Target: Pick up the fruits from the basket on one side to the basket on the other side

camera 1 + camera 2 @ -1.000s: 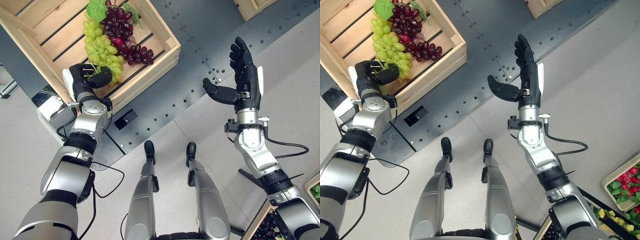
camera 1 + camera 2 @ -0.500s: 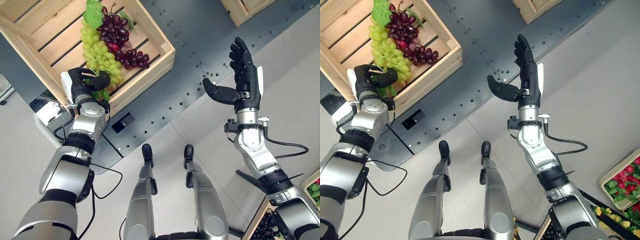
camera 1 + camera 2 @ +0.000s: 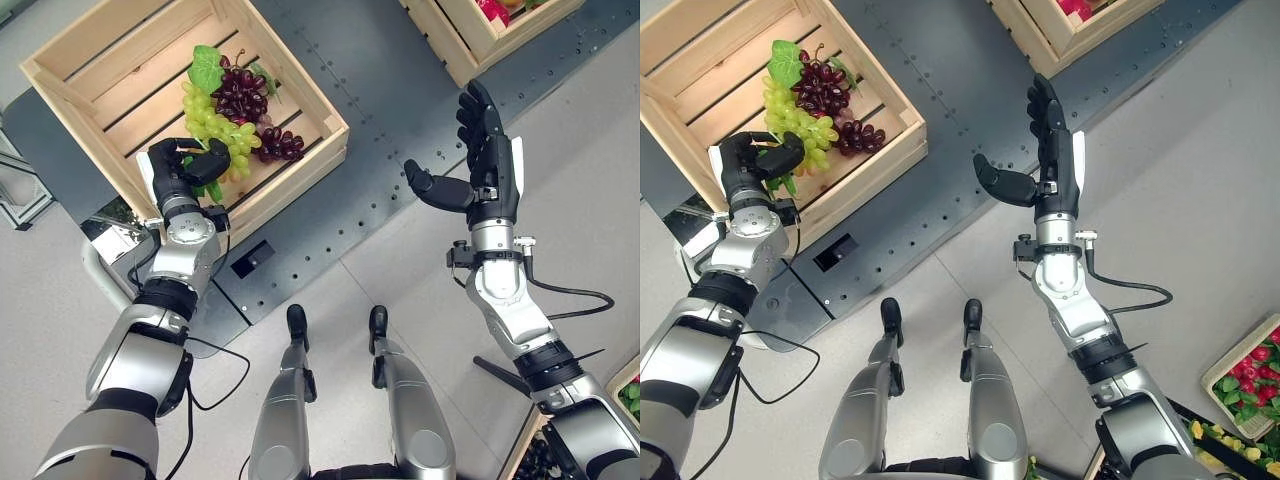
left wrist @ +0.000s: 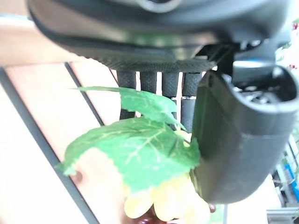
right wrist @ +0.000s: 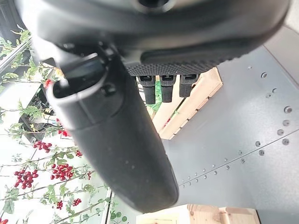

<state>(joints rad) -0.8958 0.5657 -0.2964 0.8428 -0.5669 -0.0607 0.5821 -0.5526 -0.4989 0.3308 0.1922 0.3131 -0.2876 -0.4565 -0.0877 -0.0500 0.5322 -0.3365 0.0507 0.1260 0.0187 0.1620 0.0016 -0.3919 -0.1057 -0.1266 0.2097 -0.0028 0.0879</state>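
1. Left hand (image 3: 183,168) curls round the near end of the green grapes (image 3: 215,125) at the wooden crate (image 3: 92,55).
2. Dark grapes (image 3: 240,96) lie inside it.
3. Right hand (image 3: 482,165) hangs spread, empty, near a second crate (image 3: 470,40).

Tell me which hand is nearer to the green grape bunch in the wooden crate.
Left. The left hand is curled round the near end of the green grape bunch in the wooden crate. The right hand is open above the dark table top, well away.
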